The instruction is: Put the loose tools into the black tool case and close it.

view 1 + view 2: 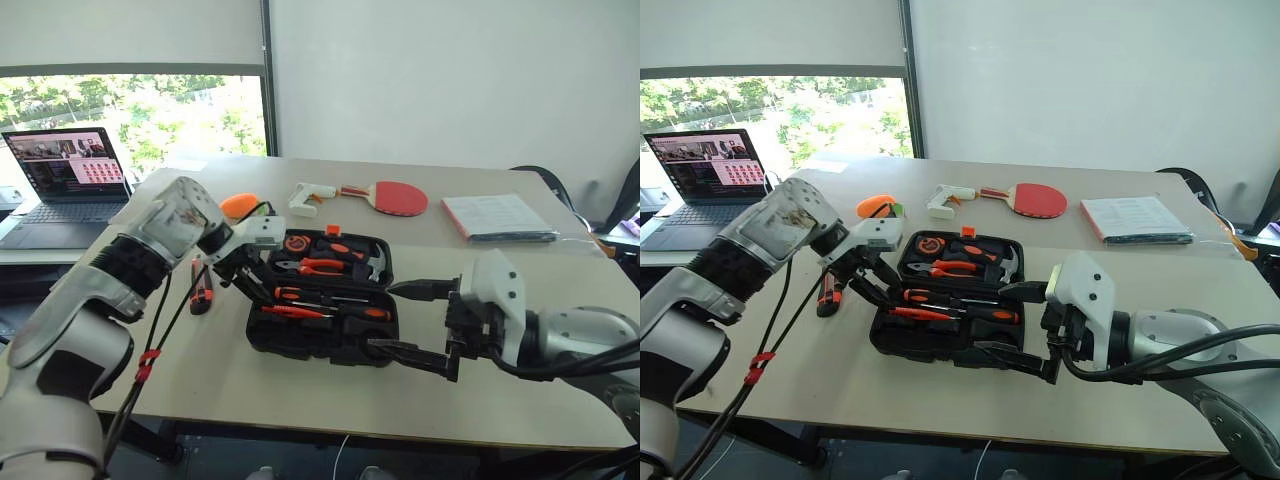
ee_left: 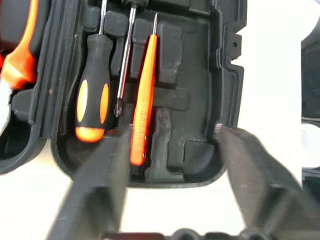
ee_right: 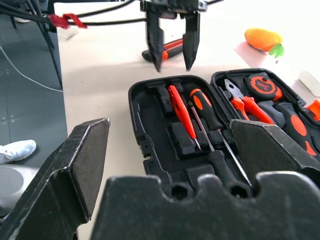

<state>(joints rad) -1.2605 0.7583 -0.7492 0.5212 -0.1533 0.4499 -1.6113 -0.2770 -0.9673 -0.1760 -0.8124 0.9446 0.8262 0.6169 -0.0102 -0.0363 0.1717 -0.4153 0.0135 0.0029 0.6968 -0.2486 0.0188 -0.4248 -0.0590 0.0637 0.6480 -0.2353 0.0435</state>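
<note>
A: So, where does the black tool case (image 1: 320,300) sit?

B: Open flat at the middle of the table (image 1: 300,390), lid half toward twelve o'clock, base half toward six. In the base lie a slim orange-red tool (image 2: 142,100), a black-and-orange screwdriver (image 2: 94,87) and a second screwdriver (image 3: 216,167) whose handle is also black and orange. The lid half holds pliers (image 1: 315,266), a dark round disc (image 1: 296,243) and more orange-handled tools.

A: And the arms?

B: The left arm reaches in from nine o'clock, wrist bent, with the left gripper (image 1: 245,283) pointing steeply down over the nine o'clock end of the base. The right arm comes in from three o'clock, nearly level, and the right gripper (image 1: 405,318) sits at the three o'clock end of the case.

A: What are the hands doing?

B: The left fingers (image 2: 100,185) stand parted with nothing between them; the wrist camera looks straight down past them onto the orange-red tool and the case's rounded corner. The right fingers (image 3: 75,165) are spread wide, one above the case edge and one low beside it, also empty.

A: Anything still outside?

B: A black-and-orange utility knife (image 1: 201,290) lies on the table at nine o'clock of the case, just behind the left gripper.

A: Room to move?

B: Bare tabletop runs along the six o'clock edge. Toward twelve o'clock lie a white glue gun (image 1: 311,197), a red paddle (image 1: 395,197), an orange toy (image 1: 240,206) and a booklet (image 1: 498,216). A laptop (image 1: 62,185) stands off past ten o'clock.
</note>
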